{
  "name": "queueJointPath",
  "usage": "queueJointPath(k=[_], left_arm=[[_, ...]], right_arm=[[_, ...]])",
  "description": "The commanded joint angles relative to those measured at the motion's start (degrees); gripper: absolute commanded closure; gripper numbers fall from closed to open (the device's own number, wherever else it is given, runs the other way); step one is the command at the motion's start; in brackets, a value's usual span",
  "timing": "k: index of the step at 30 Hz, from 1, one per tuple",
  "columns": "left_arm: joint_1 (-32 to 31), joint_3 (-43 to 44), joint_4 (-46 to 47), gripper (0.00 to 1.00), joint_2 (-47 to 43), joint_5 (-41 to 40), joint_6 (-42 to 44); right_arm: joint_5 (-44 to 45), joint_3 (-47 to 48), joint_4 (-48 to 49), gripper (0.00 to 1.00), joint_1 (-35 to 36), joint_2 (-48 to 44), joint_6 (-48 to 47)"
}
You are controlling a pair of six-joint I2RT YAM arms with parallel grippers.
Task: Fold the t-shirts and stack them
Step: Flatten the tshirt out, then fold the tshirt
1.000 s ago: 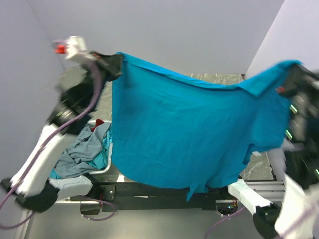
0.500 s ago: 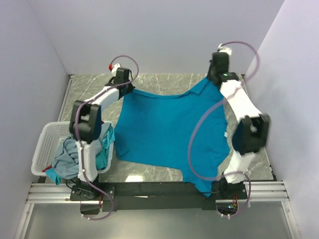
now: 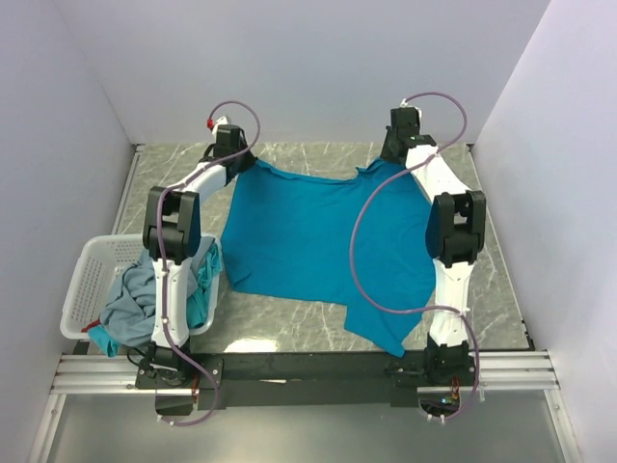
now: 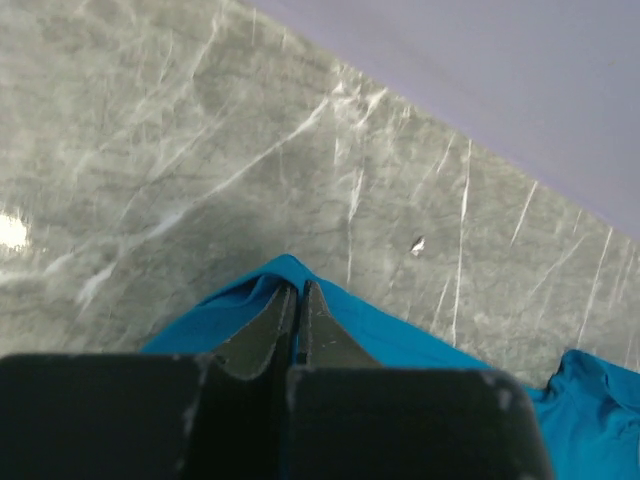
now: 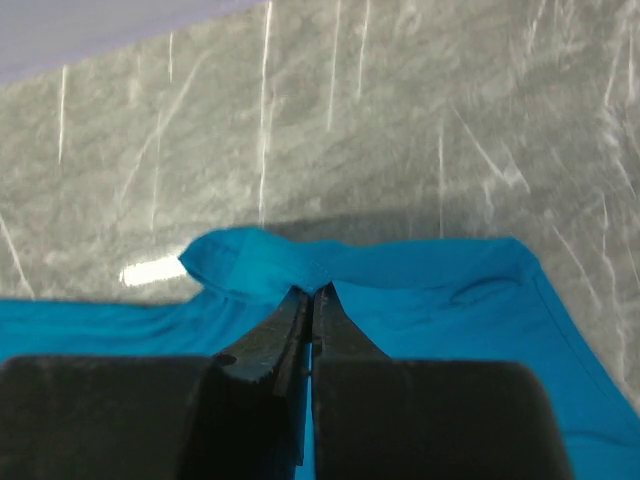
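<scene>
We log the teal-blue t-shirt [image 3: 308, 241] lying spread across the grey marble counter [image 3: 501, 280]. It fills the centre of the top view, with one corner trailing toward the lower right, near the counter's near edge.

The left pincer [image 4: 297, 292] is clenched on the shirt's upper-left corner. In the wrist view its tips meet with a fold of teal cloth nipped between them, low over the marble. The right pincer [image 5: 311, 292] is likewise clenched, on a bunched fold at the shirt's upper-right corner.

At the left edge of the top view sits a white lattice basket [image 3: 82, 280]. It holds a crumpled grey-blue t-shirt [image 3: 130, 299] and a teal t-shirt [image 3: 201, 289] that hangs over its right rim, just beside the spread shirt's left edge.
</scene>
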Motion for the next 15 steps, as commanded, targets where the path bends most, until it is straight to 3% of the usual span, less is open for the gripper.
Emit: queueJointPath(k=[1,15], left_arm=[[0.72,-3.42,2.74,0.99,-4.20,2.79,-0.56],[1.51,-20.66,5.74,0.99,-15.55,2.44,-2.14]], right_arm=[[-0.60,-4.07,1.02,1.00,-0.41,-7.24,1.11],[-0.43,-31.06,0.58,1.00,-0.41,-28.68,4.01]])
